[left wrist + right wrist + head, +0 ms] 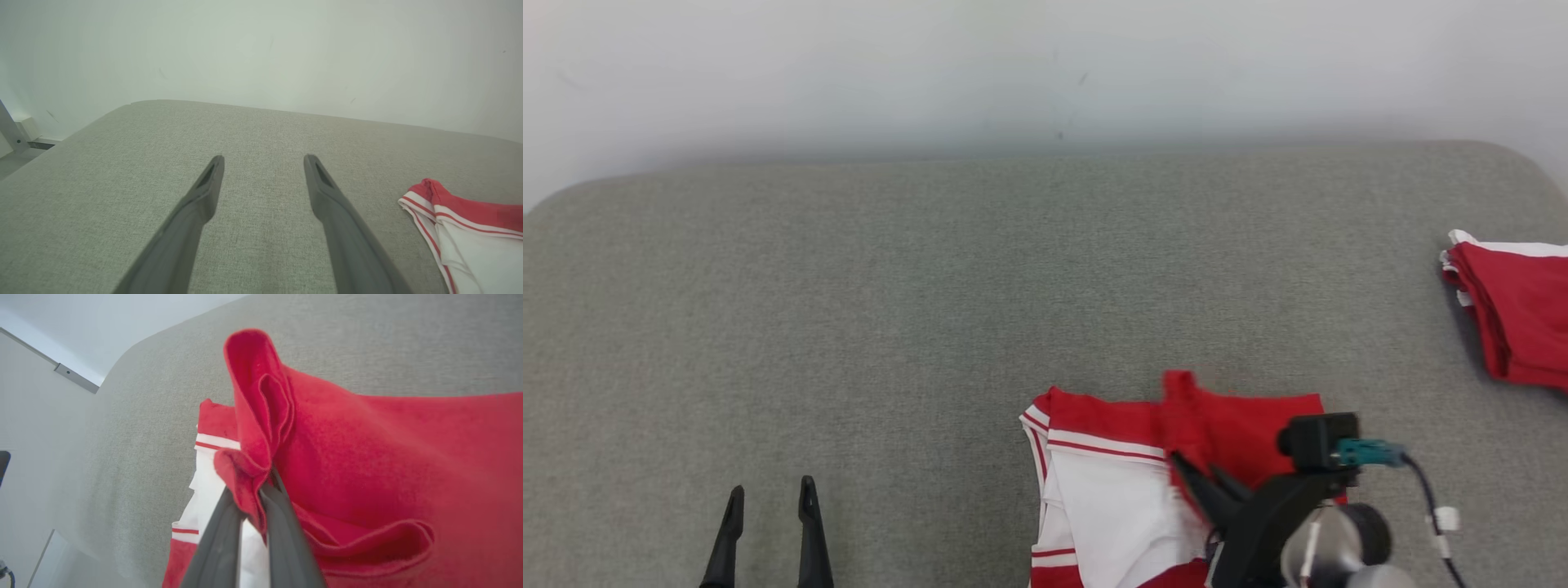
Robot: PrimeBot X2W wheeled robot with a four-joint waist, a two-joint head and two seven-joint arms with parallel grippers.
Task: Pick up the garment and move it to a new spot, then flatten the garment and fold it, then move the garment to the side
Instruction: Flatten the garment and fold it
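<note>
1. pinching a bunched red fold of the garment [367, 457] with the right fingers [286, 539], pressed together on the cloth, the fold standing up above the tips.
2. holding that fold raised just over the white panel and its red stripes; the rest of the garment lying flat on the grey tabletop [931, 286], at the near side, right of centre.
3. hovering the left fingers [196, 212] spread wide and empty over bare tabletop, well to the left of the garment, touching no cloth.
4. farther out, at the far right edge: a folded red-and-white bundle [1515, 318], well apart from the work.
5. likely to go wrong, as a judgement:
   - losing the fold, since only a narrow pinch of soft cloth sits between the tips; a quick pull could slip it free.
   - dragging the whole garment instead of turning one layer, with nothing pinning the other side down.
   - laying the fold askew or creased, given the bunching near the tips.
6. counting: one garment in work; one folded bundle, pieces inside impossible to tell; two pairs of fingers, one clamped on cloth and one parted; one tabletop.
</note>
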